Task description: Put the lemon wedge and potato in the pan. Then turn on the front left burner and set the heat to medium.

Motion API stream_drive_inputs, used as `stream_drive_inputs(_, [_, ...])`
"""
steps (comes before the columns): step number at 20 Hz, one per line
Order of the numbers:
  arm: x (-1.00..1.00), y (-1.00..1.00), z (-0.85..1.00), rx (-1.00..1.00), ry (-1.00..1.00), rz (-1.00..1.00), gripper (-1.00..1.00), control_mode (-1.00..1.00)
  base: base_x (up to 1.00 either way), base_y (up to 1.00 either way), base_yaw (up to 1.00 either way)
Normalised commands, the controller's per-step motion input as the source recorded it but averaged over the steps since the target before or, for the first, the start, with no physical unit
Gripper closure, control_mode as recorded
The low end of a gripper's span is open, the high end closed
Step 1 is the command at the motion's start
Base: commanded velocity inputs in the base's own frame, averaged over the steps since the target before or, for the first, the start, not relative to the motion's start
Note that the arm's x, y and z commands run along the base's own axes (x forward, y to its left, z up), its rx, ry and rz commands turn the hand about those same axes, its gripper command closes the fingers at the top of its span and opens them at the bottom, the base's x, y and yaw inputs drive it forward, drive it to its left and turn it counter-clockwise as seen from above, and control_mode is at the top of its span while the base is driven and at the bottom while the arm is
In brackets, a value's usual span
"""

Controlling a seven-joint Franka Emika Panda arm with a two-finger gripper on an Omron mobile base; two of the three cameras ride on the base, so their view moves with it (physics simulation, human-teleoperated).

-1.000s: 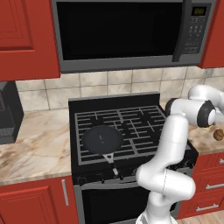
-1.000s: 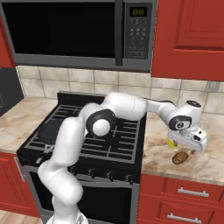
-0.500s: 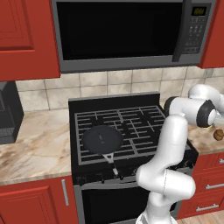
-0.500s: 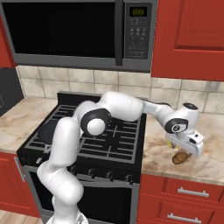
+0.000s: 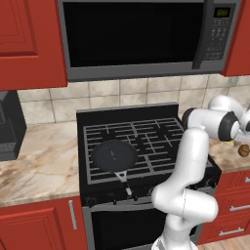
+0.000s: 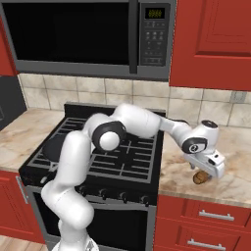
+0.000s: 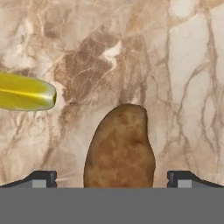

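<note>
We see the white arm rise from its base in front of the stove, bend at a dark elbow joint above the stovetop [image 6: 117, 147], and stretch out to the robot's right over the marble counter [image 6: 230, 176]. Its wrist turns downward, so the gripper [image 6: 200, 172] points at the counter surface.

The potato [image 6: 200, 178] lies on that counter directly under the gripper. In the hand view, the potato [image 7: 119, 148] sits between the two dark fingertips [image 7: 41, 178], one on each side of it, with bare counter showing between each tip and the potato's skin. The jaws stand spread apart and are not gripping anything. From the left base view, the potato [image 5: 243, 150] shows as a small brown lump at the far right edge, just past the arm's wrist.

The lemon wedge [image 7: 26, 92] lies on the counter near the potato but not touching it; in the hand view it enters from the left edge, its yellow tip pointing toward the middle.

The pan [image 5: 114, 156] rests on the front left burner [image 5: 97, 171] of the black stove, its handle pointing toward the stove's front edge. The pan holds nothing. It sits well apart from the potato and the lemon wedge, which are both on the counter to the right of the stove.
</note>
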Motion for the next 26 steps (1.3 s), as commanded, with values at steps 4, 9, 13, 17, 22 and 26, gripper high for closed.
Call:
stream_drive_inputs(4, [0.03,0.00,-0.41,0.00,0.00,-0.04,-1.00,-1.00,0.00,0.00,0.00])
stream_drive_inputs(9, [0.00,0.00,-0.29,0.00,0.00,-0.05,-1.00,-1.00,0.00,0.00,0.00])
stream_drive_inputs(13, [0.00,0.00,0.00,0.00,0.00,-0.01,-1.00,-1.00,0.00,0.00,0.00])
stream_drive_inputs(17, [0.00,0.00,0.00,0.00,0.00,0.00,1.00,-1.00,0.00,0.00,0.00])
stream_drive_inputs(22, [0.00,0.00,0.00,0.00,0.00,0.00,1.00,-1.00,0.00,0.00,0.00])
stream_drive_inputs(26, [-0.33,0.01,0.06,0.00,-0.09,0.00,1.00,-1.00,0.00,0.00,0.00])
